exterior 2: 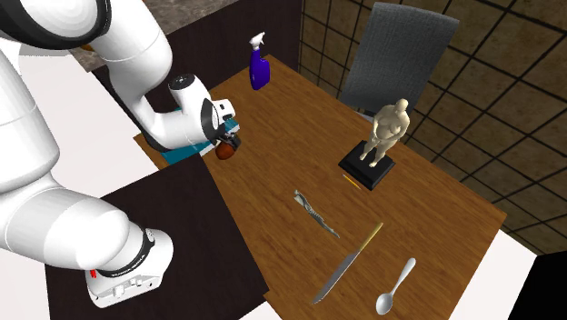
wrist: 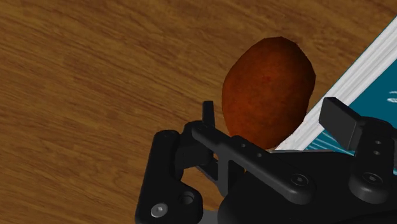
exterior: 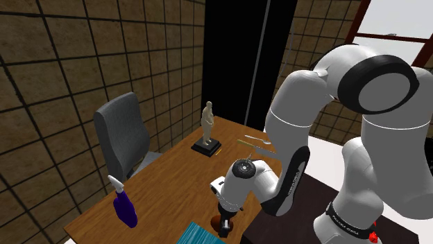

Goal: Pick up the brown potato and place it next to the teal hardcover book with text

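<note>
Gripper (exterior 2: 228,143) low over the wooden table (exterior 2: 300,127) — fingers parted, one on each side of the brown potato (wrist: 267,86), and in the wrist view neither one touches it. The potato sits just beside the white page edge of the teal book (exterior 2: 182,153) — in the second exterior view, the book lies at the potato's nine o'clock.

Bare wood between spray bottle (exterior 2: 260,69) and statue (exterior 2: 385,133); teal book (wrist: 382,89) just beside potato (wrist: 267,86).
</note>
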`<state>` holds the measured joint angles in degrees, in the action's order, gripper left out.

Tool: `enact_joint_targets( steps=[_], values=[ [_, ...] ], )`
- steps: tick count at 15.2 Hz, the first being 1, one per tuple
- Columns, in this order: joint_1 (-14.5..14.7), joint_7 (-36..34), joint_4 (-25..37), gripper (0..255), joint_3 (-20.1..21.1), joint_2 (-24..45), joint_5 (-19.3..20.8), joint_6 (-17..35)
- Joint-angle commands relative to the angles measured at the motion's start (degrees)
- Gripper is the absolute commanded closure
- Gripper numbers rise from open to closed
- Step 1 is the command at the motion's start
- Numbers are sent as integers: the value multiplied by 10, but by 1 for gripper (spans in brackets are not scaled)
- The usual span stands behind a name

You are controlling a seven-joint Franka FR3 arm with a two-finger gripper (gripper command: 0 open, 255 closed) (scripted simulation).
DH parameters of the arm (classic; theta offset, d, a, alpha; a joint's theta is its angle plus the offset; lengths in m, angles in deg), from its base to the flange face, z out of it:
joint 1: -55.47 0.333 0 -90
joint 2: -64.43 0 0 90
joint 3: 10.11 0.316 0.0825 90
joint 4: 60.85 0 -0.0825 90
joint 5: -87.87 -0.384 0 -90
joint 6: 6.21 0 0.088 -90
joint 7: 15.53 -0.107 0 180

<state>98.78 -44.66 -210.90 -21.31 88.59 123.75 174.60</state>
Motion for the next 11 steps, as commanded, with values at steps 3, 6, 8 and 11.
enact_joint_targets(
  steps=[3,6,8,11],
  values=[
    [0,0,0,0,0,0,0,0],
    [-37,19,-23,0,40,-58,-13,-39],
    [-75,48,-42,0,86,-110,-44,-75],
    [-73,50,-43,0,84,-110,-46,-75]
  ],
)
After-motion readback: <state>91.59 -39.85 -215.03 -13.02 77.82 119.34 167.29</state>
